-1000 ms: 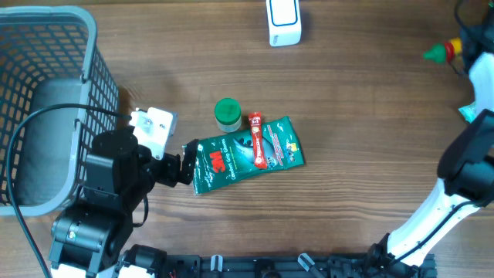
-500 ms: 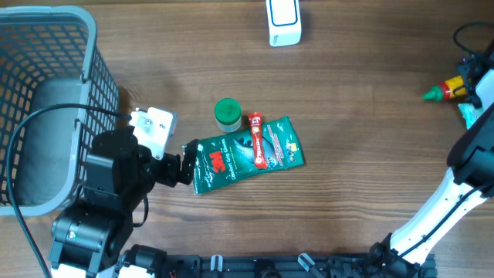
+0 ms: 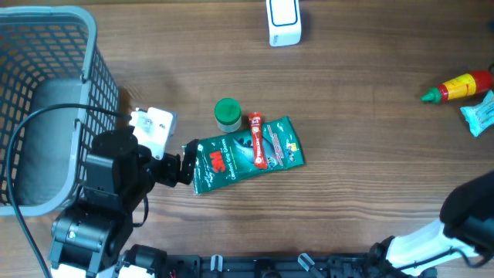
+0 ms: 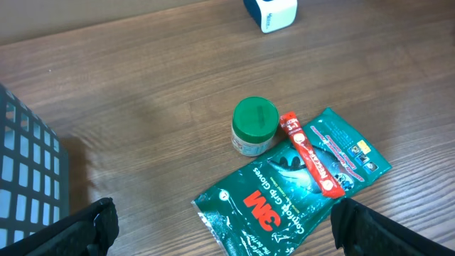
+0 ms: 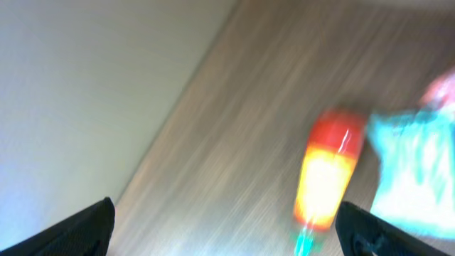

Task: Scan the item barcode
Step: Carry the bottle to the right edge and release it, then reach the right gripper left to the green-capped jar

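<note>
Left gripper [image 4: 224, 229] is hanging wide open, fingertips flanking the near end of the green pouch [image 3: 245, 154] at table centre, which is showing a red "3M". A green-lidded jar [image 3: 227, 113] is touching the pouch at eleven o'clock. The white scanner [image 3: 283, 22] is lying at twelve. Right gripper [image 5: 227, 231] is also gaping empty, its view blurring over the red-and-yellow bottle [image 3: 459, 86] at three, its arm [image 3: 471, 212] folding at five.
</note>
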### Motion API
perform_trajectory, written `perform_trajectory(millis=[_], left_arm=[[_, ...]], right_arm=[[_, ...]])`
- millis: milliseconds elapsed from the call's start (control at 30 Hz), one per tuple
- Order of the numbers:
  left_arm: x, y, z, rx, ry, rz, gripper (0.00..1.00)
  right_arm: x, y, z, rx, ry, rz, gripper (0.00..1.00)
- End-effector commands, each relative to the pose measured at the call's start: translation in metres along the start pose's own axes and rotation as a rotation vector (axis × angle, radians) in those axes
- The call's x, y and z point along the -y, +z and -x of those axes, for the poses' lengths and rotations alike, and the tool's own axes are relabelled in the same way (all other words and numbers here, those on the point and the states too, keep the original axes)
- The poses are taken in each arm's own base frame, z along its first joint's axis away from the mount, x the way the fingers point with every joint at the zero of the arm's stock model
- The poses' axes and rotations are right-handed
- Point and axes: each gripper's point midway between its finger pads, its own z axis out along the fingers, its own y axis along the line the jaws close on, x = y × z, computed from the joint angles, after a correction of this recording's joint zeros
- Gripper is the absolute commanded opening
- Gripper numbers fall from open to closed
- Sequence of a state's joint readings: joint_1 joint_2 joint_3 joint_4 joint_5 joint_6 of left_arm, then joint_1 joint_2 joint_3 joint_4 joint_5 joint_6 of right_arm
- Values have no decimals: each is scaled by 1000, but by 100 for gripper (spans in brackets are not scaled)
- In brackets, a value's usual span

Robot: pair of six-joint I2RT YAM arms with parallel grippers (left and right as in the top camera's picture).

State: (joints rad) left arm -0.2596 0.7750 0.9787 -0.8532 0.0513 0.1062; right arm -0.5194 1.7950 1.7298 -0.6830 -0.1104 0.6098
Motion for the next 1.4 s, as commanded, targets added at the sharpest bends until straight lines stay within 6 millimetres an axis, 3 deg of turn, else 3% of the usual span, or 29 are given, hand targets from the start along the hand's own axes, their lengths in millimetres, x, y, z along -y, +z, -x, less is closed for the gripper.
perform_trajectory(millis=[0, 33, 167, 233, 267, 467, 667, 700, 833, 967, 1067, 1167, 1300, 1367], left_arm=[[0, 0, 0, 3, -9, -4, 100], [0, 0, 0, 3, -9, -4, 100], [0, 0, 0, 3, -9, -4, 100], [0, 0, 0, 3, -9, -4, 100], [0, 0, 0, 3, -9, -4, 100], [0, 0, 0, 3, -9, -4, 100], [0, 0, 0, 3, -9, -4, 100], [0, 0, 0, 3, -9, -4, 100], [0, 0, 0, 3, -9, -4, 100], [0, 0, 0, 3, -9, -4, 100], [0, 0, 0, 3, -9, -4, 100], [0, 0, 0, 3, -9, -4, 100], [0, 0, 0, 3, -9, -4, 100], [0, 0, 0, 3, -9, -4, 100]], right_arm=[[-26, -2, -76, -315, 114, 96, 100], [-30, -8, -109, -437, 131, 86, 100], [-49, -28, -189, -684, 84, 67, 100], [-61, -35, -223, -752, 19, 62, 100], [-73, -40, -250, -793, -80, 91, 100], [-123, -66, -349, -884, -396, 248, 100], [-176, -99, -428, -838, -628, 428, 99], [-180, -100, -434, -815, -653, 434, 100], [-203, -99, -492, -636, -920, 498, 100], [-208, -87, -539, -604, -997, 527, 100], [-199, -69, -563, -615, -1023, 503, 100], [-187, -56, -569, -603, -1073, 458, 100], [-178, -60, -575, -618, -1145, 450, 96], [-167, -61, -577, -642, -1175, 417, 81]])
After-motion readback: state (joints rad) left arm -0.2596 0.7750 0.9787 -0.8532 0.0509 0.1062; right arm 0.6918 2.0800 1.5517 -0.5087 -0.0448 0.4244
